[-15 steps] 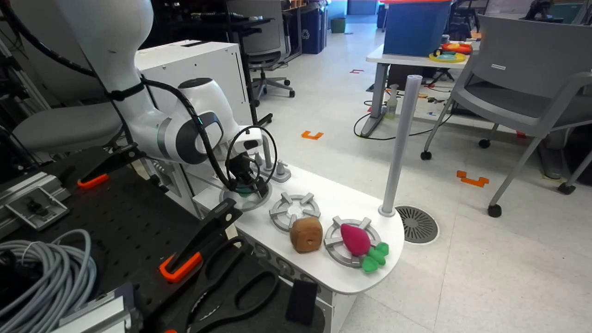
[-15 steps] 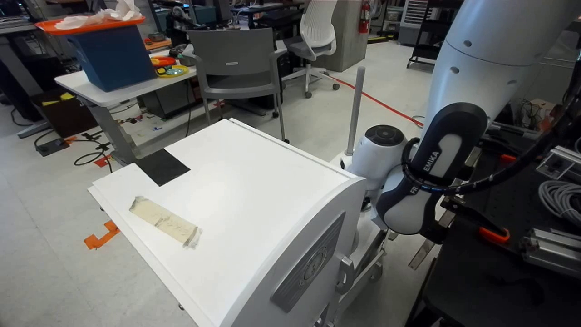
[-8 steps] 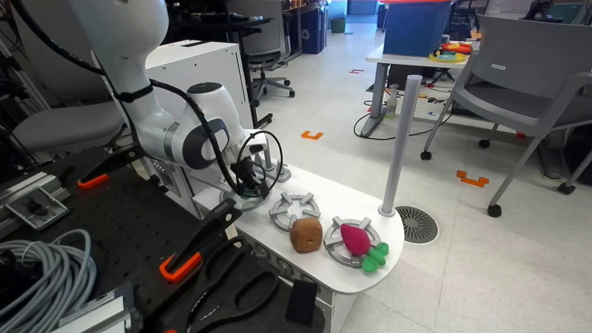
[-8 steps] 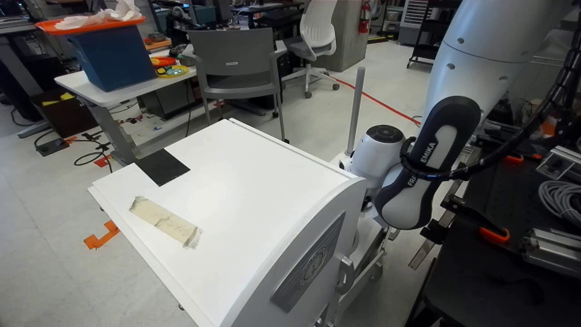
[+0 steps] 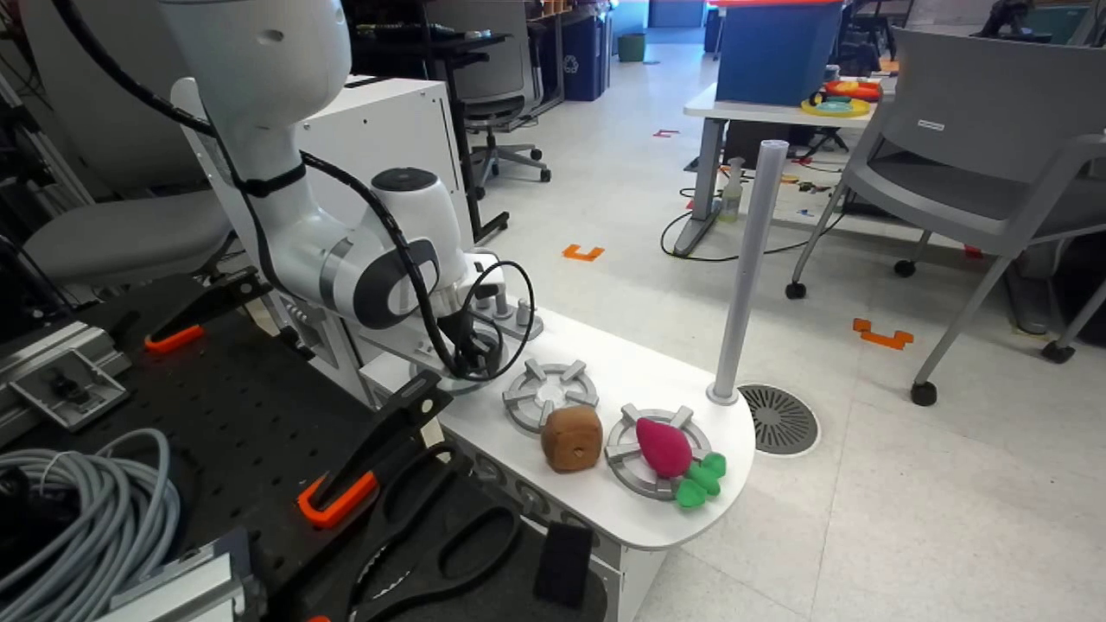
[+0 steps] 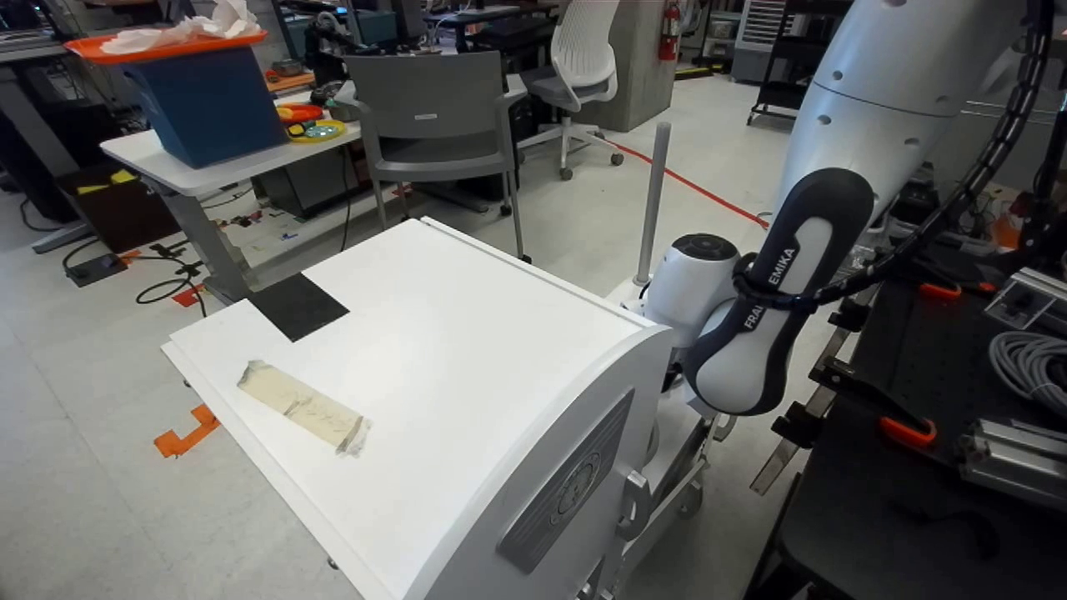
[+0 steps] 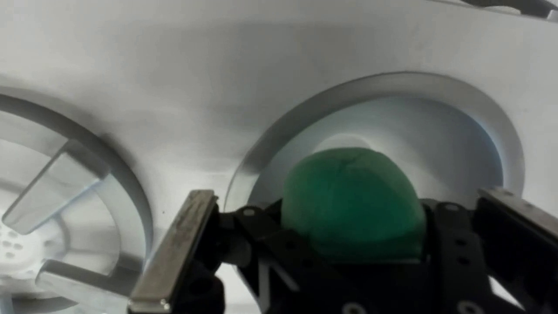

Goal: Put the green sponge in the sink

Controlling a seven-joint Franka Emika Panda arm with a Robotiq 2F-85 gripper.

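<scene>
The green sponge [image 7: 354, 205] is a rounded green lump between the fingers of my gripper [image 7: 351, 209] in the wrist view. Both fingers touch its sides. The sink [image 7: 449, 148], a round basin with a grey rim, lies beneath and behind the sponge in that view. In an exterior view my gripper [image 5: 477, 356] points down over the sink [image 5: 456, 386], and the sponge is hidden behind the fingers there. The height of the sponge above the basin cannot be told. The grey faucet [image 5: 524, 318] stands at the far rim.
A grey burner ring [image 5: 553, 393] sits beside the sink. A brown toy [image 5: 572, 439] and a pink toy with green leaves [image 5: 664, 445] are further along the white counter. A grey pole [image 5: 750, 276] rises at its end. A black clamp [image 5: 384, 441] holds the near table edge.
The arm and gripper have shifted a little right and down in an exterior view, with the hand turning slightly. Green that showed under the gripper is now hidden there. The toys have not moved.
</scene>
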